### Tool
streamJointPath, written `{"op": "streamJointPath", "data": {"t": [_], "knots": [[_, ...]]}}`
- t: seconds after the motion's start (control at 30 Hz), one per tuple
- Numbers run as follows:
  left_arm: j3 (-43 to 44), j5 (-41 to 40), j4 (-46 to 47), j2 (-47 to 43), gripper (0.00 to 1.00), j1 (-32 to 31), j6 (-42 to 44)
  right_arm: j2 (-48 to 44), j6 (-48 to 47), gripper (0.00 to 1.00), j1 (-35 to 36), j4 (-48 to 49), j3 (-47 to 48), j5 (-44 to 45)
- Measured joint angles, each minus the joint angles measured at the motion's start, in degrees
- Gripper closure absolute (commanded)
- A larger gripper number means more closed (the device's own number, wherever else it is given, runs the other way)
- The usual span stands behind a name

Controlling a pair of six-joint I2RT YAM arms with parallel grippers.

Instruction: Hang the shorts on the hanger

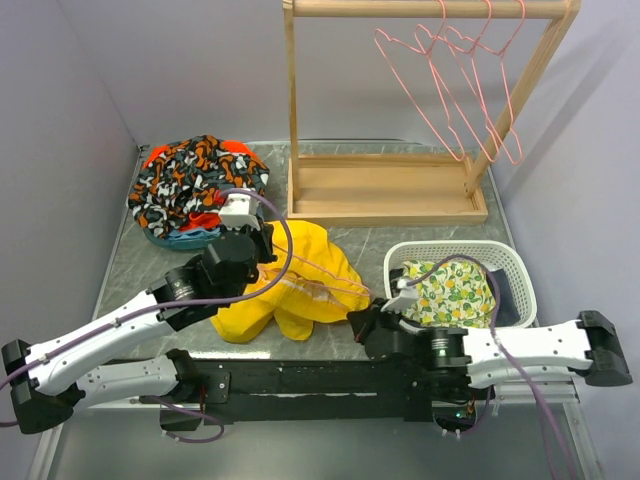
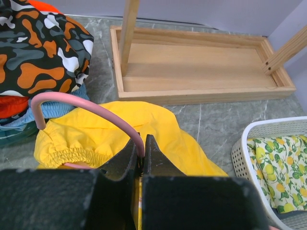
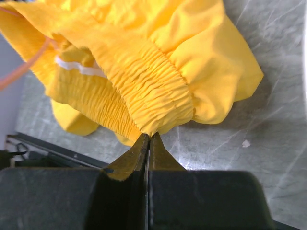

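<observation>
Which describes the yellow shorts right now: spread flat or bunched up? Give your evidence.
Bunched up. The shorts lie in rumpled folds, not laid out flat, and the right claw pinches their gathered waistband.

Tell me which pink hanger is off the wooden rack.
The hanger pinched in the left hand, lying over the yellow shorts; the others hang on the rack.

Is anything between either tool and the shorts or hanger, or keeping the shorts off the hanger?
Nothing visible. The left tool is shut on the hook of the pink hanger. The right tool pinches the elastic waistband of the yellow shorts. The hanger wire lies across the shorts, with nothing between them.
</observation>
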Motion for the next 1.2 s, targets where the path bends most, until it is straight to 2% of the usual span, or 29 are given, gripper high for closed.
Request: {"op": "streamJointPath", "data": {"t": [0.23, 0.4, 0.73, 0.97, 1.2], "knots": [[-2.29, -2.58, 2.69, -2.99, 0.99, 0.0, -0.17, -12.92, -3.91, 1.0, -0.55, -8.74, 2.82, -0.24], [-3.63, -3.82, 4.48, -4.0, 0.99, -0.04, -0.28, -15.52, -6.34, 1.0, -0.57, -15.04, 8.46, -0.37], [-5.79, -4.9, 9.22, -5.68, 0.99, -0.22, -0.02, -11.61, -9.86, 1.0, -2.78, -25.94, 22.71, 0.46], [-8.26, -6.64, 13.07, -6.99, 0.99, -0.22, 0.52, -8.7, -16.79, 1.0, -12.09, -26.91, 28.46, -5.92], [-9.01, -10.6, 15.13, -5.92, 0.99, -0.42, 1.4, -3.87, -20.24, 1.0, -13.09, -29.0, 35.93, -10.34]]}}
